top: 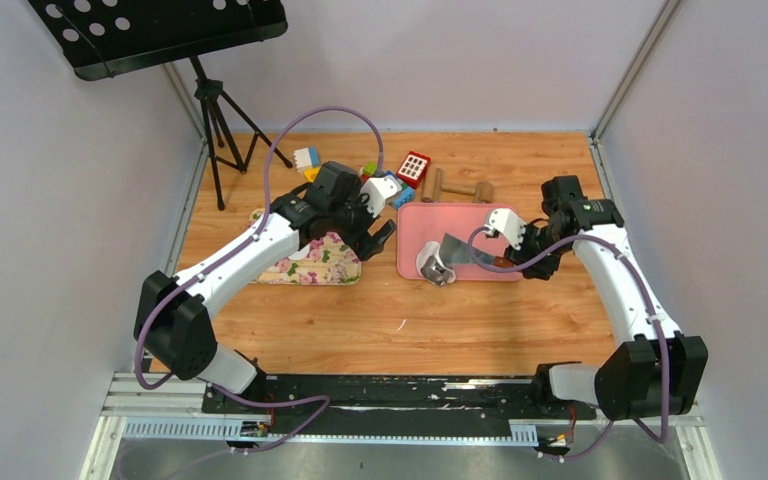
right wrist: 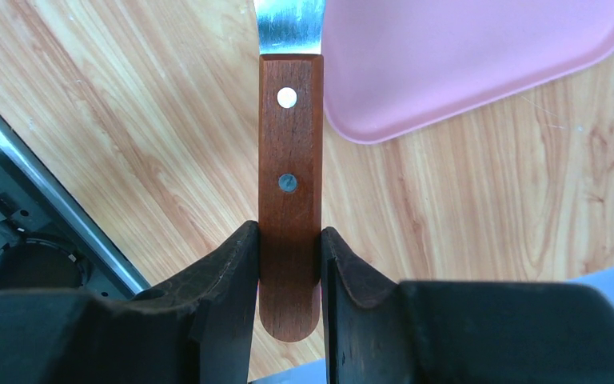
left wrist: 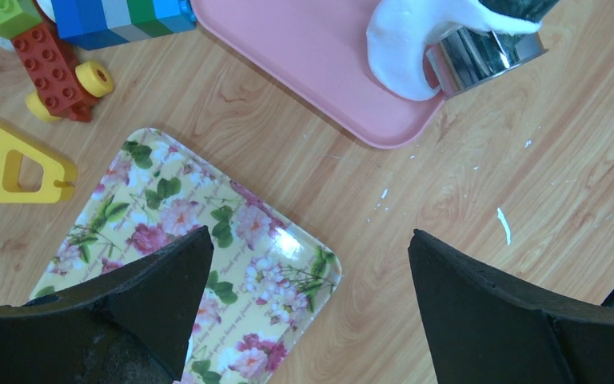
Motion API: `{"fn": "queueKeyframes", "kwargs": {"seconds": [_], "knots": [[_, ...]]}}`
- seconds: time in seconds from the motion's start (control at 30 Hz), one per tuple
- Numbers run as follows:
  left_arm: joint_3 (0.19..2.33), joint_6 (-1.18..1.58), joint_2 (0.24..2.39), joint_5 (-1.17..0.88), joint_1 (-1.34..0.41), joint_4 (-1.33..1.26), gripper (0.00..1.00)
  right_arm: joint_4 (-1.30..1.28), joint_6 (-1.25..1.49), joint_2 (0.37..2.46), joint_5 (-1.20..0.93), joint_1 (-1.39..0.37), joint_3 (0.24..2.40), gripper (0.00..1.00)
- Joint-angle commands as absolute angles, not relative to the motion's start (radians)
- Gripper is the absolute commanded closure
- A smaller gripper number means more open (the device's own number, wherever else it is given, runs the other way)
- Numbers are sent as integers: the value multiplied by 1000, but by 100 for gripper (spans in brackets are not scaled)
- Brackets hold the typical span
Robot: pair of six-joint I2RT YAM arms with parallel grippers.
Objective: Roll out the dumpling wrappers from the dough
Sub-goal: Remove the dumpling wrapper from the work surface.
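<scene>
Black fingers of the right gripper press on both sides of the scraper, gripping its brown wooden handle, which has two rivets. The steel blade runs forward from the handle, out over the pink tray. This tray lies at the middle of the counter, toward the far edge.

At the tray's near left corner lies the dough, a soft white lump curled against a shiny metal ring and touching it. The ring sits at the tray's rim. In the top view the blade's end reaches the dough, but I cannot tell whether it presses on it.

Just left of the pink tray and apart from it lies a floral tray. The left gripper hangs over its right end, facing the gap between the two trays, with its fingers spread wide and nothing between them.

White crumbs dot the wood near the pink tray's corner. Toy bricks and a yellow triangle lie beyond the floral tray. A wooden roller lies past the pink tray's far edge. A black music stand rises at the far left corner.
</scene>
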State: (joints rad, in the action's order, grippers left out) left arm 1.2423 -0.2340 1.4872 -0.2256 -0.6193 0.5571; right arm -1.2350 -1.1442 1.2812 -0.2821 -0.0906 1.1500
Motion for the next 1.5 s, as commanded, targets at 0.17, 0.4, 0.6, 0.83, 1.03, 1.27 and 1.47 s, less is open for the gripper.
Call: {"fn": "queueKeyframes", "kwargs": {"seconds": [0.17,0.4,0.6,0.83,1.03,1.27,1.47], "knots": [[1251,-238,1496,-215,-617,531,0,-1180,-1071,1251,-184,-174,1223,100],[1251,-238,1501,-211,-617,532,0,-1143,-1046,1283,-123,-213,1222,100],[1250,-237,1505,-206,-618,531,0,-1139,-1030,1284,-81,-268,1237,100],[1255,-236,1517,-200,-618,533,0,-1135,-982,1317,-1,-362,1246,100],[1255,-234,1519,-197,-618,537,0,-1119,-939,1370,83,-403,1268,100],[1255,-236,1518,-190,-618,535,0,-1107,-919,1383,94,-421,1281,100],[1256,-236,1519,-189,-617,538,0,-1124,-915,1371,81,-433,1274,100]]}}
